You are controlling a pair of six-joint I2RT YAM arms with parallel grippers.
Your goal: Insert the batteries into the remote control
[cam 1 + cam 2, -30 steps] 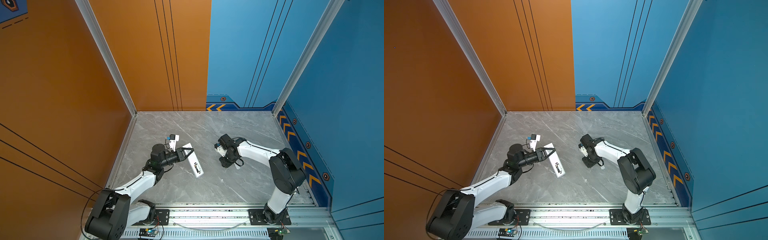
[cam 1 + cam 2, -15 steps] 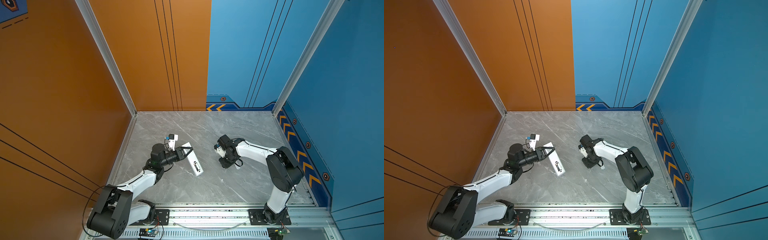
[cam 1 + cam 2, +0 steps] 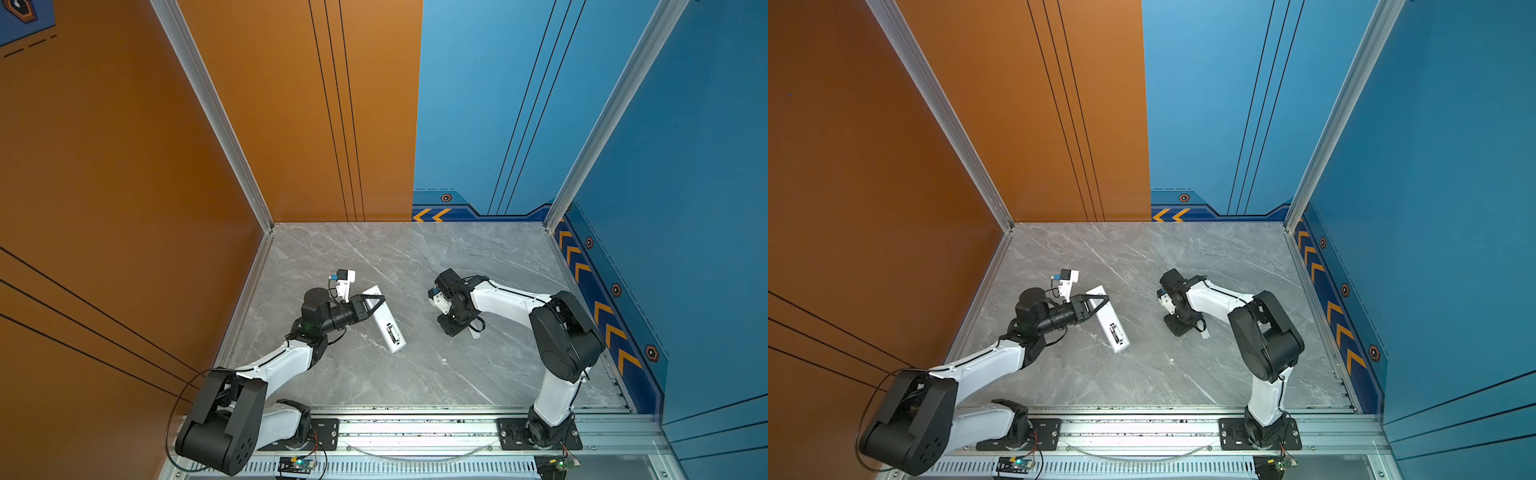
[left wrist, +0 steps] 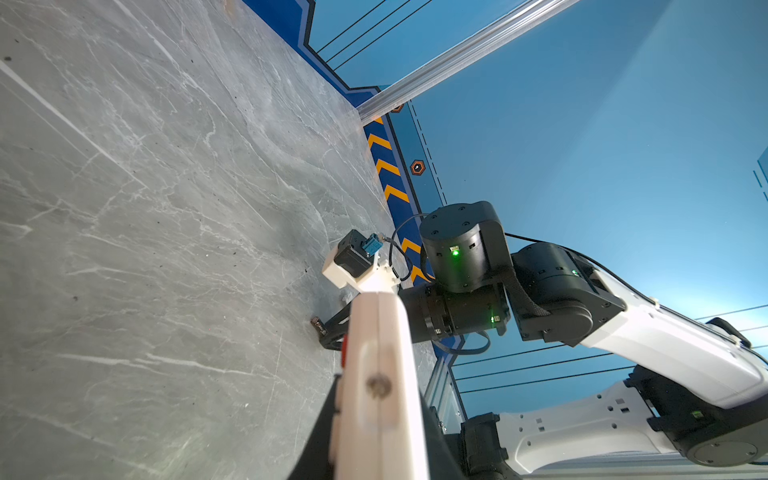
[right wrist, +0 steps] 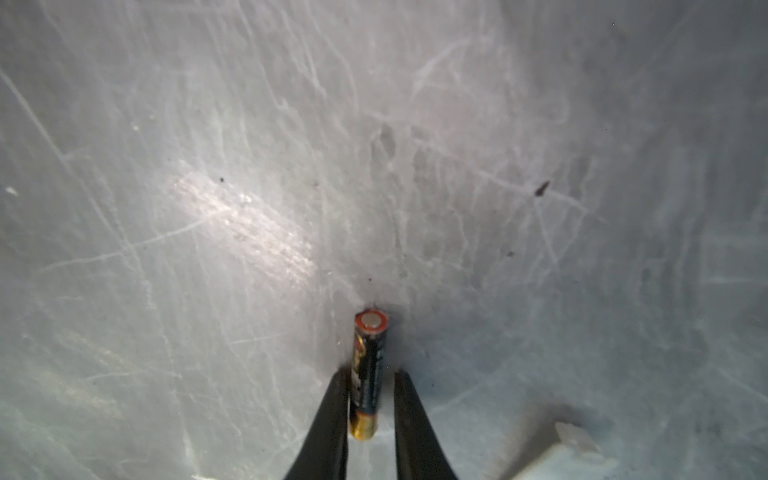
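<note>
The right gripper [image 5: 370,379] sits low on the grey marble-patterned tabletop [image 3: 415,374] and straddles one slim black battery with a gold end [image 5: 369,357]. The battery lies flat with its long axis running along the fingers. Its copper-ringed terminal pokes out beyond the tips and its gold end sits back between them. The jaws stand narrowly apart: one black finger [image 5: 332,409] touches the battery's side and a thin gap shows at the other, so this looks like a pinch not yet made firm. The second battery is not visible. A small white rectangular piece [image 3: 474,333] lies just beside this gripper. The left gripper [image 3: 376,300] is clamped on one end of the long white plastic remote control [image 3: 388,326], which is held back-up above the table. Its long axis slants away from those fingertips, and its open battery recess [image 3: 391,333] is near the free end. From the right gripper the recess lies well apart, across the middle toward the left arm. The carry probably turns on swinging the battery's axis parallel to the remote's.
</note>
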